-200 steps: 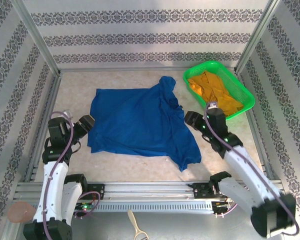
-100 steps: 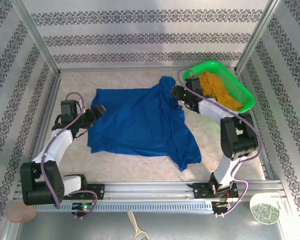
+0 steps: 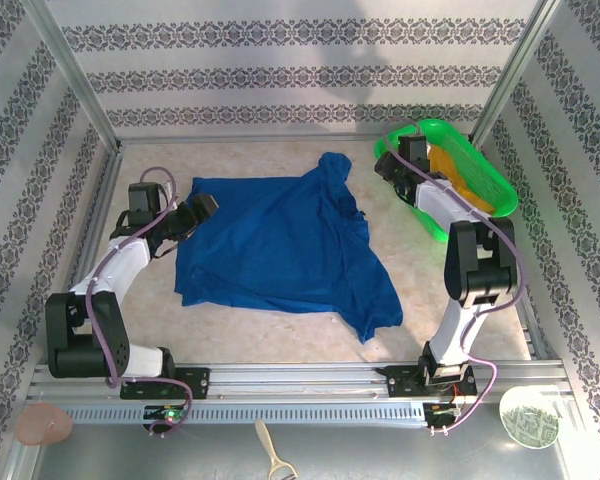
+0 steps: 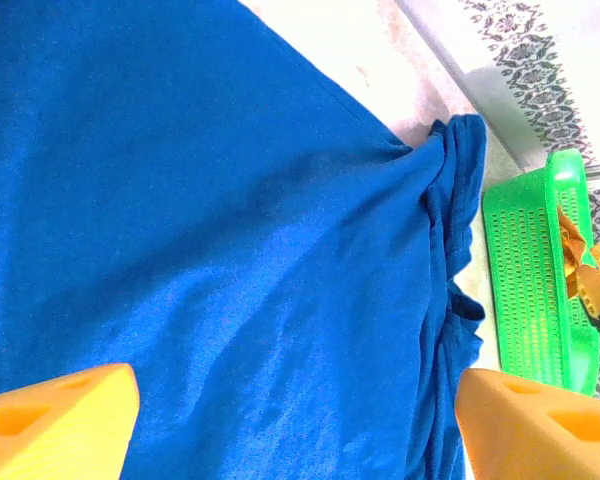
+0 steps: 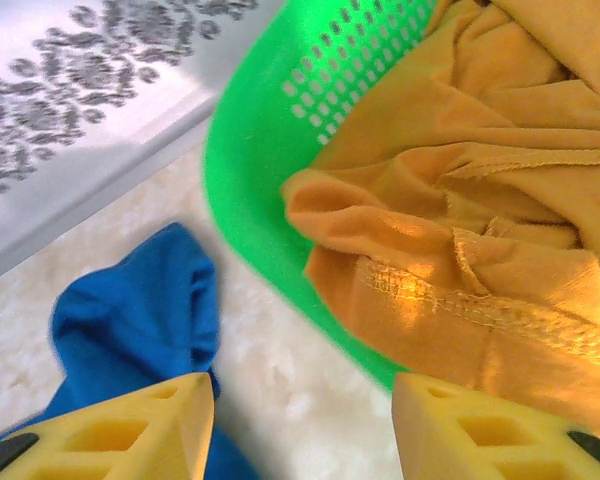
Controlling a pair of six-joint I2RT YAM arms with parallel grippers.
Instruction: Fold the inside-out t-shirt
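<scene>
The inside-out t-shirt [image 3: 280,245] lay spread but rumpled across the middle of the counter [image 3: 280,160], one bunched part reaching toward 12 o'clock and a corner trailing toward 5 o'clock. At its 10 o'clock corner hovered the left end effector [image 3: 202,208], fingers spread wide over blue cloth and gripping nothing. A low closure there would likely pinch one layer or shove the fabric into creases. Off the shirt's 2 o'clock side, the right end effector [image 3: 385,165] stood partly parted and empty, at the 9 o'clock rim of the green basket [image 3: 492,195], which held an orange garment [image 3: 460,175]. So close to that rim, it risked snagging the orange cloth or nudging the basket instead of taking the blue sleeve, and the bunched part could make any fold crooked.
</scene>
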